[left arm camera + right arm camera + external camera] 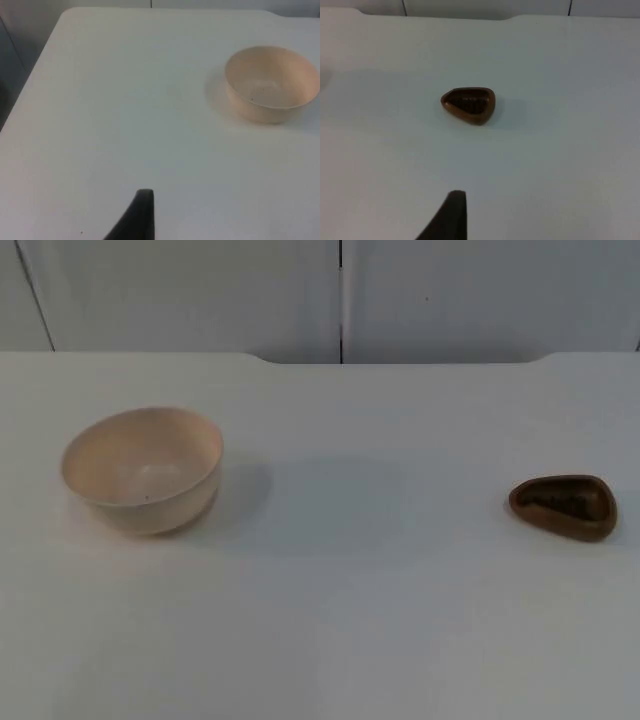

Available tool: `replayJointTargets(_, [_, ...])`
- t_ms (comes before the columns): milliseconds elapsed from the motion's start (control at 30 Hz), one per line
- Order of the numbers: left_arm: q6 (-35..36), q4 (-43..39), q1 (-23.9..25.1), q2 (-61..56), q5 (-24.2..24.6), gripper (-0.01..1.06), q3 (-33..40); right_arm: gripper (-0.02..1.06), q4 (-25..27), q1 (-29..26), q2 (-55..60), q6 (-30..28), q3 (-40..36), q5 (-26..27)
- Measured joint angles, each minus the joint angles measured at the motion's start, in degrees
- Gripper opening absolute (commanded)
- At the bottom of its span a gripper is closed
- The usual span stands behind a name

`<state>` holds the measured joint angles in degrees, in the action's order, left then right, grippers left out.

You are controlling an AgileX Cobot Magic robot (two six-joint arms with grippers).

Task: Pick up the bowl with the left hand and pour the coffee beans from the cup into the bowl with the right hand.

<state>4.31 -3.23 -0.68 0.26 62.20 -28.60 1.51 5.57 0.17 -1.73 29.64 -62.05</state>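
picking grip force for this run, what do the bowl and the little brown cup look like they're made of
The bowl looks like glazed ceramic or smooth plastic: pale cream, an even thin rim and a soft sheen inside; the look leaves it open between those. The brown cup looks like wood or matte brown ceramic: warm brown, rounded-triangular, dull finish, with dark contents that seem to be coffee beans. Both stand on the white table, far apart.

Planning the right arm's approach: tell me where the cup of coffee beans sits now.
In the top view the brown cup stands upright on the white table at the picture's right, far from the cream bowl at the left, untouched.
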Motion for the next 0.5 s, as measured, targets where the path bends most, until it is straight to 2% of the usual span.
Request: replayJointTargets(500, [-0.46, 0.00, 0.00, 0.00, 0.00, 1.05, 0.00, 1.05, 0.00, 0.00, 0.00, 0.23, 0.00, 0.00])
